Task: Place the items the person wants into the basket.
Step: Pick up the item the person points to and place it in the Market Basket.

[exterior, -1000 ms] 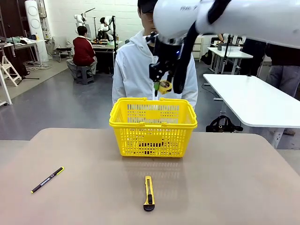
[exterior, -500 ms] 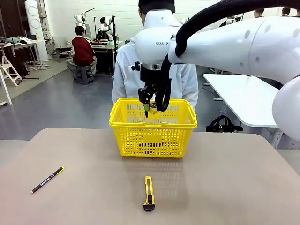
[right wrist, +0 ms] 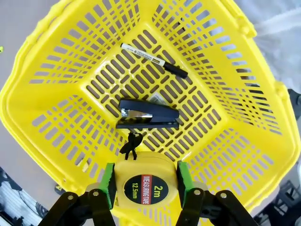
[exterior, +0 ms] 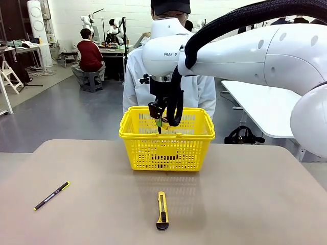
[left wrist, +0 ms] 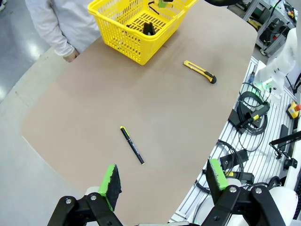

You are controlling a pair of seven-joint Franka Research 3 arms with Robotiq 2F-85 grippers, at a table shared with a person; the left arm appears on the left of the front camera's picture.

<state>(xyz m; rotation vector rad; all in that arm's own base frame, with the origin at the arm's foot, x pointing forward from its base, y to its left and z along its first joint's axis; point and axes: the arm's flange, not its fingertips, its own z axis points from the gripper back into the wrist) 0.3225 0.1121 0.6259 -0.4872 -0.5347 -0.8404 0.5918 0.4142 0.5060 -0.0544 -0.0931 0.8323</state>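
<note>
Right gripper clamps the small rounded yellow tape measure between its green pads, hanging over the yellow lattice plastic basket. Slim white black-capped marker and black stapler lie on the basket floor. Left gripper spread wide, empty.

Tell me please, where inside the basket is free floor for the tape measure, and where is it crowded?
The right gripper holds the tape measure above the basket. The middle of the floor is crowded: a black stapler lies there, with the white marker beyond it. Bare floor remains on both sides of the stapler, along the walls.
</note>
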